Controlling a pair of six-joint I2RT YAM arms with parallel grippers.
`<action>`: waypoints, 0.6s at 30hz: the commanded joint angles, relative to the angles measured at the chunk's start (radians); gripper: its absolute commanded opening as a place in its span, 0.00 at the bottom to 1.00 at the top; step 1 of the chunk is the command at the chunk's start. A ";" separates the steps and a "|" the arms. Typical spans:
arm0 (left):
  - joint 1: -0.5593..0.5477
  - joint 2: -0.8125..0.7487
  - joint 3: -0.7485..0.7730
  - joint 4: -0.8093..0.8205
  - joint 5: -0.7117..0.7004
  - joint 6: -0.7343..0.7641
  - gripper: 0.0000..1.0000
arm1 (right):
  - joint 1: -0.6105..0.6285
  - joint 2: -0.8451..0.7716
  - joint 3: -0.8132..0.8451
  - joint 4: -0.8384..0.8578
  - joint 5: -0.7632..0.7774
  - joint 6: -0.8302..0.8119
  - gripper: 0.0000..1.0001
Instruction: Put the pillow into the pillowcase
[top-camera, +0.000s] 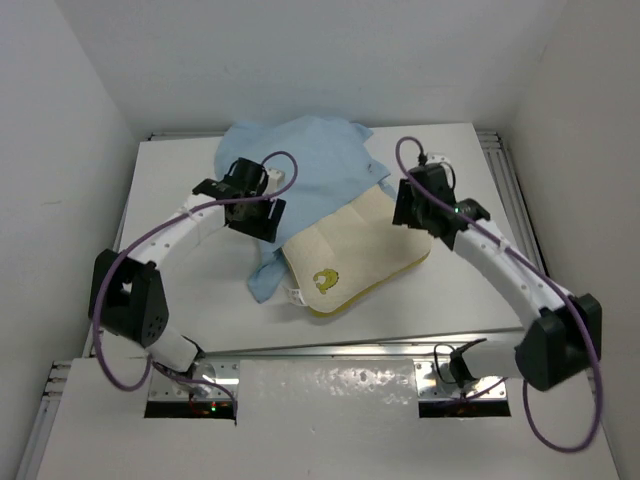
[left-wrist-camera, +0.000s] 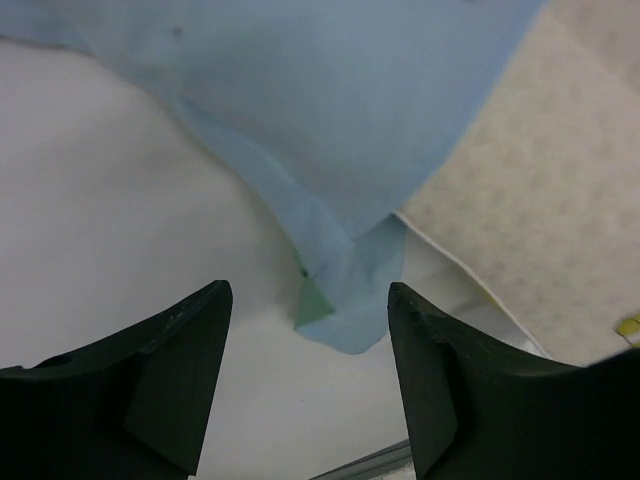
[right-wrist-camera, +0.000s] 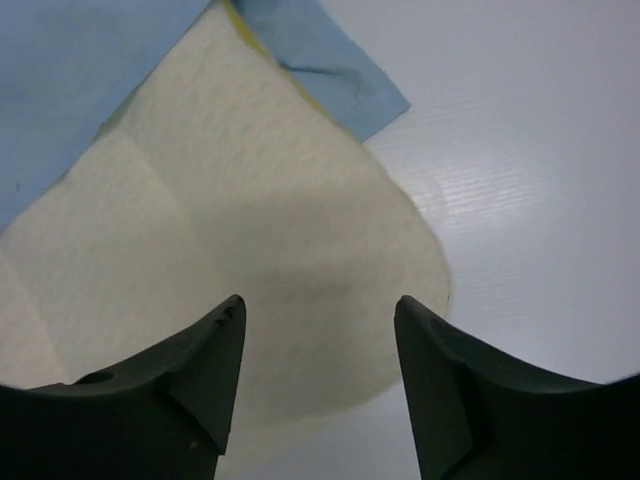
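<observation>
The cream pillow (top-camera: 350, 255) with yellow edge band and round logo lies in the middle of the table, its far end under the light blue pillowcase (top-camera: 300, 160). The pillowcase drapes over its far-left part, and a corner hangs down to the table at left (left-wrist-camera: 345, 300). My left gripper (top-camera: 258, 218) is open and empty above that corner (left-wrist-camera: 310, 300). My right gripper (top-camera: 415, 210) is open and empty above the pillow's right rounded corner (right-wrist-camera: 300, 260), jaws apart (right-wrist-camera: 318, 310). The pillow also shows in the left wrist view (left-wrist-camera: 530, 220).
The white table (top-camera: 170, 190) has walls on the left, right and back. A metal rail (top-camera: 495, 150) runs along the right edge. The near table edge (top-camera: 330, 350) lies just in front of the pillow.
</observation>
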 joint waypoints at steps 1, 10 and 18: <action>0.108 0.046 -0.020 0.004 0.034 -0.047 0.63 | -0.161 0.123 0.107 0.079 -0.209 -0.025 0.62; 0.118 0.049 -0.240 0.090 0.108 0.043 0.81 | -0.250 0.615 0.424 0.071 -0.318 -0.090 0.74; 0.089 0.117 -0.258 0.140 0.151 0.073 0.87 | -0.261 0.832 0.520 0.174 -0.295 -0.064 0.79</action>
